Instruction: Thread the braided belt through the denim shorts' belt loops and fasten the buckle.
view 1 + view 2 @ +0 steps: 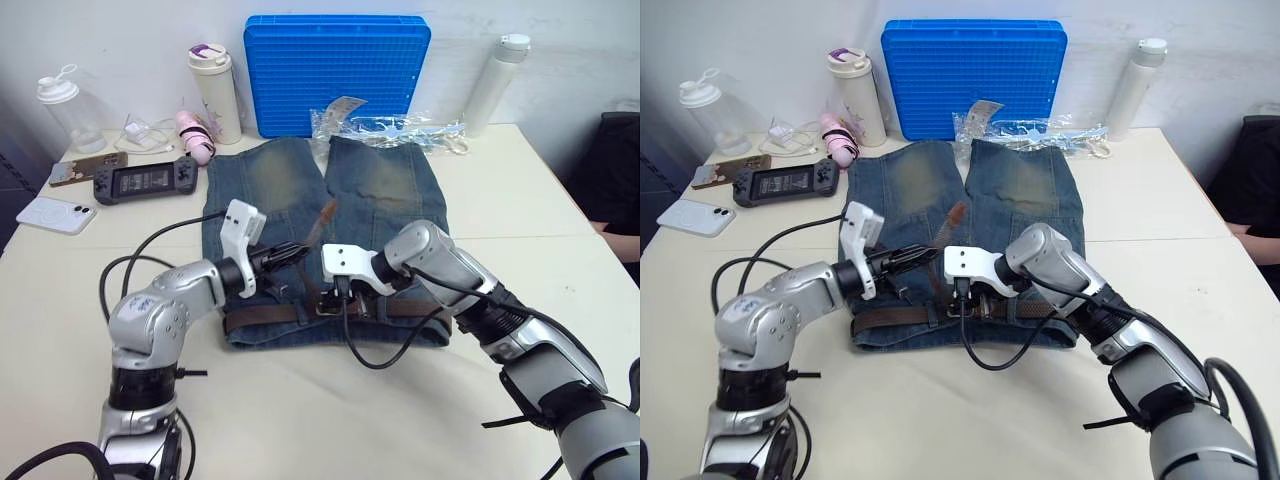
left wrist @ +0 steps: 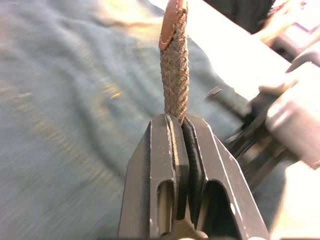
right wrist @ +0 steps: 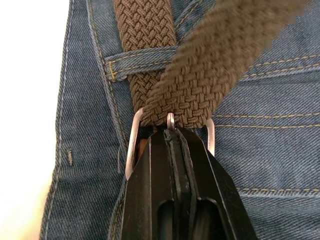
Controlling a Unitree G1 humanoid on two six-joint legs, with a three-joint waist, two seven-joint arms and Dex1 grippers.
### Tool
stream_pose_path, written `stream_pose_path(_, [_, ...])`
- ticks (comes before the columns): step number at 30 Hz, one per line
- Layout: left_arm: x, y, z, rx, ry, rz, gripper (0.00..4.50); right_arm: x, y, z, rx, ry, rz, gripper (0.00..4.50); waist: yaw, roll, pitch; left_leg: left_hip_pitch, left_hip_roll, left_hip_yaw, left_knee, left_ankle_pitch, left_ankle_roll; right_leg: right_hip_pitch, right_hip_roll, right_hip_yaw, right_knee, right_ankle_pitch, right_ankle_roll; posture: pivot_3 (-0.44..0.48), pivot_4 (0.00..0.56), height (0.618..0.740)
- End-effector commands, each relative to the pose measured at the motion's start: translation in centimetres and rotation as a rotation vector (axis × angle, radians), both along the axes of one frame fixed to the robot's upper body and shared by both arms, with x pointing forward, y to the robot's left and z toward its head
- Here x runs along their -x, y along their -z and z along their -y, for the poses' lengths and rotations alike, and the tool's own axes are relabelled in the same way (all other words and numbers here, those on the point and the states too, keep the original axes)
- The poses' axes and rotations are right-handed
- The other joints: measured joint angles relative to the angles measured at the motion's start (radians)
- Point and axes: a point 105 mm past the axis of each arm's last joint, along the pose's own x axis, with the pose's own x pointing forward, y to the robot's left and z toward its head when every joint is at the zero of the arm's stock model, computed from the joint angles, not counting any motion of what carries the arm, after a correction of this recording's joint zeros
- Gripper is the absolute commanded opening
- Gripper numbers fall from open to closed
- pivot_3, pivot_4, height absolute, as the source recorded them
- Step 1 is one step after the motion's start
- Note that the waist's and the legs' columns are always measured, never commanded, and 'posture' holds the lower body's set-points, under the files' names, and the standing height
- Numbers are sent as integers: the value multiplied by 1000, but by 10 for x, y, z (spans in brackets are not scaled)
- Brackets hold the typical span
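1. The table (image 1: 300, 420) is a pale surface. The denim shorts (image 1: 380, 190) lie flat at its middle, waistband toward the near edge and legs toward the far edge.
2. A blue grid board (image 1: 335, 70) leans against the wall at the far edge, just behind the shorts' legs, with a clear plastic bag (image 1: 400, 130) beside it.
3. A white bottle (image 1: 497, 82) stands toward the far right corner. A cream tumbler (image 1: 217, 92), a clear shaker bottle (image 1: 70, 110), a game controller (image 1: 145, 180) and a white phone (image 1: 55, 214) sit toward the far left corner.
4. The braided belt (image 1: 262, 316) runs along the waistband under the belt loops (image 3: 142, 60); its free end rises over the middle of the shorts.
5. The left gripper (image 2: 181, 131) has its jaws clamped on the belt's free end, a little below the brown tip.
6. The right gripper (image 3: 172, 136) is at the waistband's middle, jaws pressed together at the buckle (image 3: 134, 145), with the prong just at its tips; whether it pinches the metal I cannot tell.
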Motion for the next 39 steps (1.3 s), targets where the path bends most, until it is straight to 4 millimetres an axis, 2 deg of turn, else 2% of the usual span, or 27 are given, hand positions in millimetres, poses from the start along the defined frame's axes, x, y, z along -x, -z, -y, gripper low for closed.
stream_pose_path(1, [-9,-45,11,71,55,127,0,18,75,34,229,67,-123,35,0,0,0,0,0,0,0,0,0,0,1,0,0,0,0,0,150,693])
stream_pose_path(3, [-16,-51,14,74,55,137,0,20,76,35,234,57,-117,35,-1,1,0,0,0,0,0,2,3,0,1,-1,0,0,0,0,150,693])
stream_pose_path(5, [-35,-72,28,91,48,201,0,22,86,43,275,32,-83,35,2,1,0,0,0,0,-1,2,4,-1,2,-1,-1,0,0,0,150,693])
stream_pose_path(7, [-47,-91,45,109,72,250,0,24,93,49,301,12,-65,35,7,0,0,-1,-1,-1,-1,3,4,0,3,-3,-2,0,0,0,150,693])
stream_pose_path(10, [-58,-120,68,170,123,290,0,27,101,54,317,-6,-60,35,9,0,0,0,-3,-1,0,2,2,1,0,-2,-5,1,1,0,150,693])
stream_pose_path(13, [-63,-138,91,203,180,314,0,30,104,55,321,-26,-62,35,18,0,0,0,-4,-1,0,2,2,1,0,-3,-5,1,2,0,150,693])
stream_pose_path(17, [-51,-148,132,246,326,298,0,38,108,53,309,-42,-74,35,27,0,0,0,-4,-1,0,2,2,1,-1,-3,-5,1,2,0,150,693])
stream_pose_path(21, [-30,-139,158,232,480,255,0,44,111,54,299,-50,-92,35,31,0,0,-2,-6,-1,0,2,2,2,-2,-3,-5,2,4,0,150,693])
stream_pose_path(23, [-20,-136,166,218,538,247,0,47,112,55,300,-53,-107,35,31,0,0,-2,-6,-2,0,2,2,2,-2,-3,-6,2,5,0,150,693])
stream_pose_path(26, [-9,-141,170,236,603,228,0,50,113,56,301,-68,-126,35,33,0,0,-2,-6,-3,0,2,2,3,-2,-4,-7,2,5,0,150,693])
stream_pose_path(33, [2,-178,170,382,660,161,0,58,117,56,309,-106,-157,35,34,0,0,-4,-7,-5,0,2,3,3,-2,-4,-9,3,5,0,150,693])
stream_pose_path(39, [2,-180,169,423,638,114,0,60,120,55,295,-99,-169,35,41,1,1,-4,-7,-7,0,2,3,3,-2,-4,-10,3,5,0,150,693])
